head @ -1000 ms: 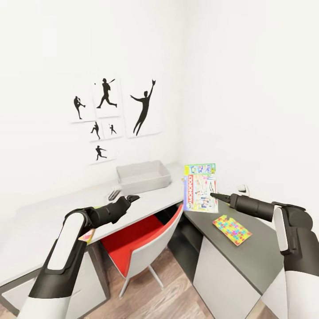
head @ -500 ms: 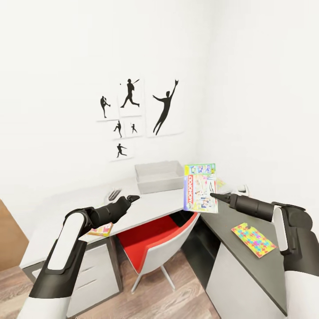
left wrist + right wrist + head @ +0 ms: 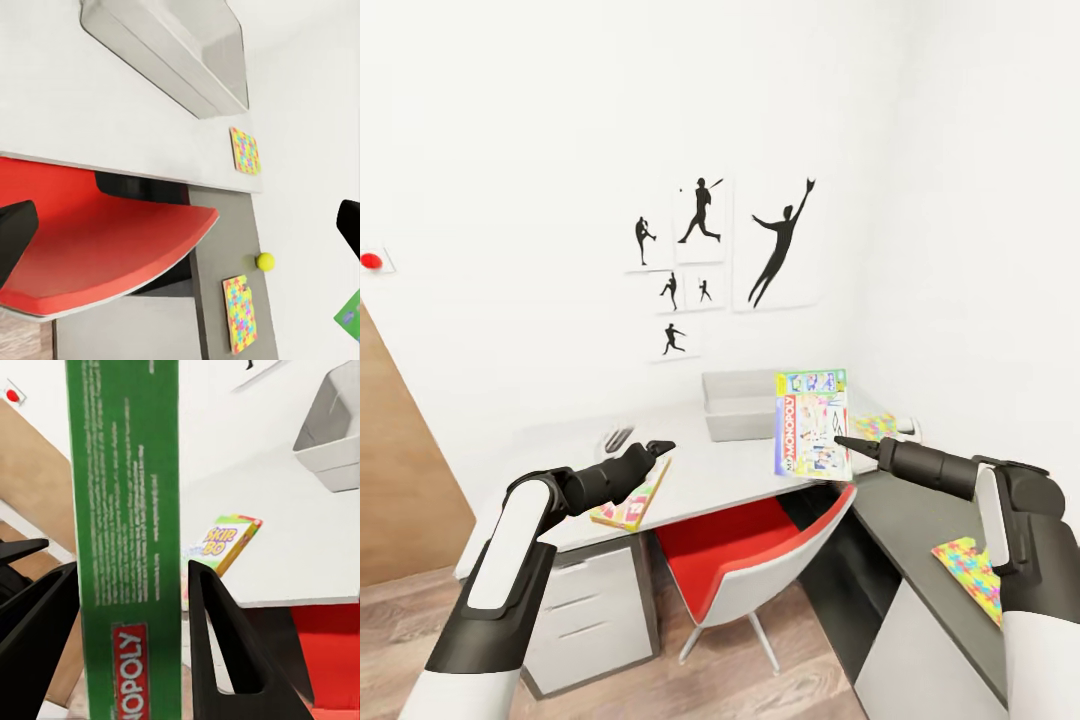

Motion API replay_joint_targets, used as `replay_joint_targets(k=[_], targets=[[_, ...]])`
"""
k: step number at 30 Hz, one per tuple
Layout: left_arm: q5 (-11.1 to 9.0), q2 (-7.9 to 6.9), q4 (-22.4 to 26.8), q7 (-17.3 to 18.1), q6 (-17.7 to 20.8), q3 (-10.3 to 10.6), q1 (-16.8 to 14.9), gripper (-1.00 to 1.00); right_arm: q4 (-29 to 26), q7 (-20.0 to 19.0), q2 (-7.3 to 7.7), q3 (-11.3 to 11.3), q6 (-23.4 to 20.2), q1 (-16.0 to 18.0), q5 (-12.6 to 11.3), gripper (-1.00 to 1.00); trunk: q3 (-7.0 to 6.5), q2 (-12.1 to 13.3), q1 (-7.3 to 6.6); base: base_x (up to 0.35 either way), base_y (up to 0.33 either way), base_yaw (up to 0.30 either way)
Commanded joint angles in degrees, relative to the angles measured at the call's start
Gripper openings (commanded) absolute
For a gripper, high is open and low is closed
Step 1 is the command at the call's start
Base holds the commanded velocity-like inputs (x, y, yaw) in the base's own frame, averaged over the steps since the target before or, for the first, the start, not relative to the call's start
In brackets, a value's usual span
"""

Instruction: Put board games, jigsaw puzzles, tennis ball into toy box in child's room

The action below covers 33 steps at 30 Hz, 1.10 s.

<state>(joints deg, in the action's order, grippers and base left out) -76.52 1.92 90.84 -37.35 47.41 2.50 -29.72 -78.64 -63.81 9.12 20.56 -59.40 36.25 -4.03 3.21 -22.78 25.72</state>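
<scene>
Right now I'm carrying the Monopoly box (image 3: 812, 424) upright, my right gripper (image 3: 127, 607) clamped on its edge so it clears the table (image 3: 720, 470) toward the toy box (image 3: 740, 403) by the back edge, while my left gripper (image 3: 660, 447) hangs, fingers parted, empty.

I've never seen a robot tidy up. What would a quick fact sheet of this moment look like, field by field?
Right gripper: shut on the Monopoly box, held upright in the air
Left gripper: open, holding nothing
Toy box: on the light grey desk, near the corner
Skip-Bo box: lying at the desk's front edge
Jigsaw puzzles: one beside the toy box, one on the dark wing
Tennis ball: on the dark wing
Red chair: tucked under the desk
</scene>
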Motion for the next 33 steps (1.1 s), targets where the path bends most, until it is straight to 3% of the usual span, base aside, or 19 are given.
replay_joint_targets(k=[1, 12, 33], targets=[[-0.6, 0.03, 0.0, -0.6, 0.1, 0.0, -0.1, 1.0, 0.0, 0.1, 0.03, 0.1, -0.6, 0.0, -0.6, -1.0, 0.13, -0.1, 0.06, 0.23, -0.134, 0.286], [-0.6, 0.06, 0.0, -0.6, 0.1, 0.0, -0.1, 1.0, 0.0, 0.1, 0.03, 0.0, -0.6, 0.0, -0.6, -1.0, 0.13, -0.1, 0.06, 0.186, -0.105, 0.293], [-0.6, 0.07, 0.0, -0.6, 0.1, 0.1, -0.2, 1.0, 0.0, 0.1, 0.03, 0.1, -0.6, 0.0, -0.6, -1.0, 0.13, -0.1, 0.06, 0.037, -0.022, 0.296]])
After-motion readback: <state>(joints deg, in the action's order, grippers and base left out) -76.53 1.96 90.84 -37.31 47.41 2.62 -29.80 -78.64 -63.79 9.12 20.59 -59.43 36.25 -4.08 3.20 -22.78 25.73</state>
